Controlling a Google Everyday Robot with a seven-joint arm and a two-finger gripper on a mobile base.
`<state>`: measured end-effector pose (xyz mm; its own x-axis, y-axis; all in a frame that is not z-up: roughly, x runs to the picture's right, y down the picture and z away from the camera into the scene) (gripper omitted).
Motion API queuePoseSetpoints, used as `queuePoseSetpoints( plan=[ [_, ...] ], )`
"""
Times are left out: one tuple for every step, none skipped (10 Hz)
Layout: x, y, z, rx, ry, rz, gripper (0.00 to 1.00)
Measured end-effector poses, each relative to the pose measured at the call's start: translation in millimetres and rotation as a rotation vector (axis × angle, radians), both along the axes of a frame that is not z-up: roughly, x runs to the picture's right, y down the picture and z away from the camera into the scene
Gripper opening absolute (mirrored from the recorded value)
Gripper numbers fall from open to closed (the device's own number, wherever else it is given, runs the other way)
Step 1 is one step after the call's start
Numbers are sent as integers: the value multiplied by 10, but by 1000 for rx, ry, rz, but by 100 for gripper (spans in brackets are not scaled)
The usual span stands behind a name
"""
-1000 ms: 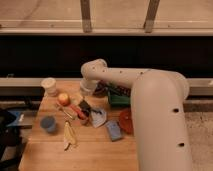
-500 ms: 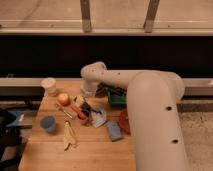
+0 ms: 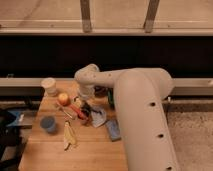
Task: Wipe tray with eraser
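Eraser (image 3: pixel 88 111), as best I could judge, was the small dark block lying on the desk (image 3: pixel 90 150) right under the claw (image 3: pixel 85 101), though it was hard to separate from the claw's own dark fingers. The claw hung low over the clutter with its jaws spread wide, and I saw nothing gripped between them. The green tray (image 3: pixel 109 98) sat just beside the claw, on the side where the arm's bulk came in, and the forearm covered most of it, leaving only a sliver of rim showing.

By my reading the task had hardly begun. The eraser was not yet picked up, and no wiping of the tray could be seen. Closing on the block, carrying it across to the tray and rubbing its floor all remained.

A red-handled tool (image 3: pixel 77 111) and a grey cloth (image 3: pixel 98 116) lay close below the claw. An apple (image 3: pixel 63 98) sat near it on the side away from the tray.
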<state>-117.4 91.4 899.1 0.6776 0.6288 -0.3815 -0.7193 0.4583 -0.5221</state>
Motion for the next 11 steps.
queuePoseSetpoints(
  plan=[
    [10, 26, 29, -3, 19, -8, 78],
    [52, 44, 63, -6, 39, -13, 78],
    [25, 54, 74, -7, 43, -13, 76],
    [-25, 57, 87, -6, 39, -15, 70],
    [-48, 57, 99, -6, 38, -16, 58],
    [-65, 59, 105, -5, 36, -17, 48],
    [-82, 56, 105, -3, 33, -18, 40],
    [-85, 61, 109, -1, 32, -17, 28],
    [-90, 69, 107, -1, 31, -16, 20],
    [-95, 75, 99, 0, 28, -14, 13],
    [-93, 83, 91, 1, 25, -10, 11]
  ],
)
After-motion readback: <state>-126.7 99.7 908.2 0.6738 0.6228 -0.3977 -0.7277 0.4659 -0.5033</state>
